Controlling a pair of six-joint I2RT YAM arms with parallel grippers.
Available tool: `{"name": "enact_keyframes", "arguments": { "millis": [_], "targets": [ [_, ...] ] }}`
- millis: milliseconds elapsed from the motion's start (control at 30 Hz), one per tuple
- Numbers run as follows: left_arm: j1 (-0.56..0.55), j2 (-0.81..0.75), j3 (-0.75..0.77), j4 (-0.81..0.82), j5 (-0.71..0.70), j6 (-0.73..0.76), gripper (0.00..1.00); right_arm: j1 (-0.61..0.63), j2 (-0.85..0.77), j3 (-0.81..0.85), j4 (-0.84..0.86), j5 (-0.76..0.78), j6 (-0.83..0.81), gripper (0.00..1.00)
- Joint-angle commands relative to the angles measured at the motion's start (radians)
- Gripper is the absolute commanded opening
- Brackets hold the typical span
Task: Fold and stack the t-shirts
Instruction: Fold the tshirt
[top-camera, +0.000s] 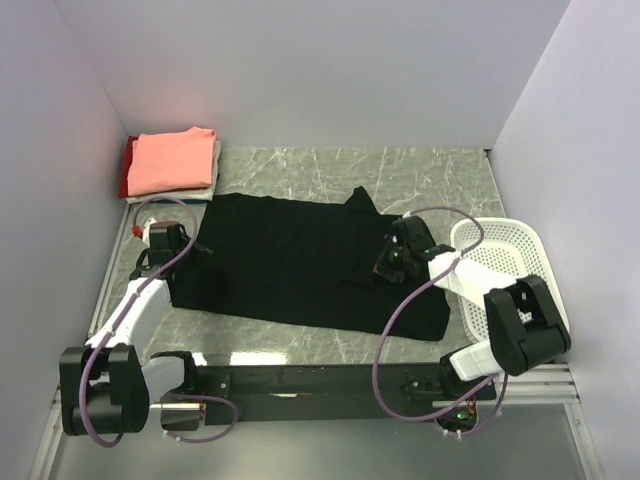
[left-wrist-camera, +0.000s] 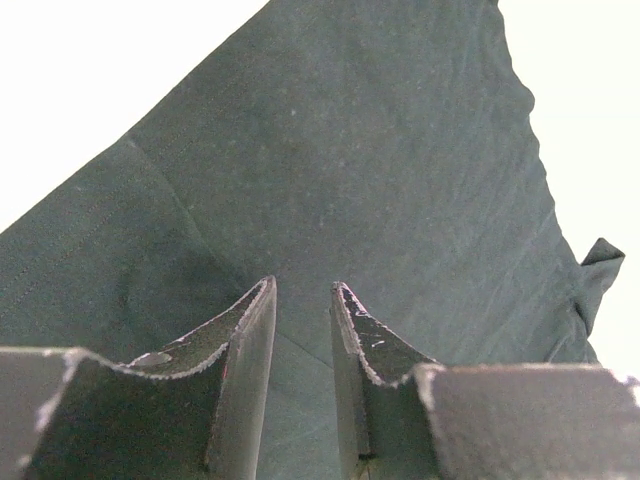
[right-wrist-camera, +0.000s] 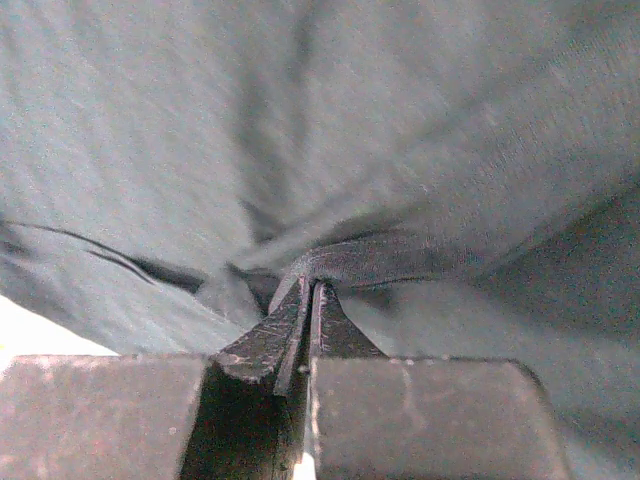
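Observation:
A large black t-shirt (top-camera: 290, 262) lies spread on the marble table. My left gripper (top-camera: 197, 248) is at the shirt's left edge. In the left wrist view it (left-wrist-camera: 302, 292) is open with a narrow gap, and the black cloth (left-wrist-camera: 360, 150) lies flat under it. My right gripper (top-camera: 386, 266) is over the shirt's right part. In the right wrist view it (right-wrist-camera: 310, 288) is shut on a raised fold of the black cloth (right-wrist-camera: 380, 255). A folded stack stands at the back left, with a salmon-pink shirt (top-camera: 175, 160) on top, a white one (top-camera: 205, 190) under it and a red one (top-camera: 124, 172).
A white plastic mesh basket (top-camera: 512, 258) stands at the right edge, close to my right arm. White walls enclose the table on the left, back and right. Bare marble (top-camera: 420, 175) shows behind the shirt.

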Motion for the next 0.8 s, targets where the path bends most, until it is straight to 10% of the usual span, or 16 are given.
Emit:
{"name": "enact_keyframes", "arguments": {
  "millis": [0, 200, 533, 767],
  "targets": [
    [-0.003, 0.024, 0.047, 0.039, 0.015, -0.006, 0.35, 0.01, 0.048, 0.099, 0.051, -0.012, 0.0, 0.0],
    [-0.003, 0.094, 0.088, 0.062, 0.038, -0.035, 0.34, 0.042, 0.186, 0.254, 0.049, -0.02, -0.01, 0.0],
    [-0.01, 0.22, 0.223, 0.054, 0.015, -0.02, 0.41, 0.044, 0.246, 0.401, 0.019, 0.0, -0.056, 0.53],
    [-0.029, 0.482, 0.552, 0.011, -0.148, 0.022, 0.4, -0.053, 0.284, 0.631, -0.087, 0.059, -0.084, 0.55]
  ]
}}
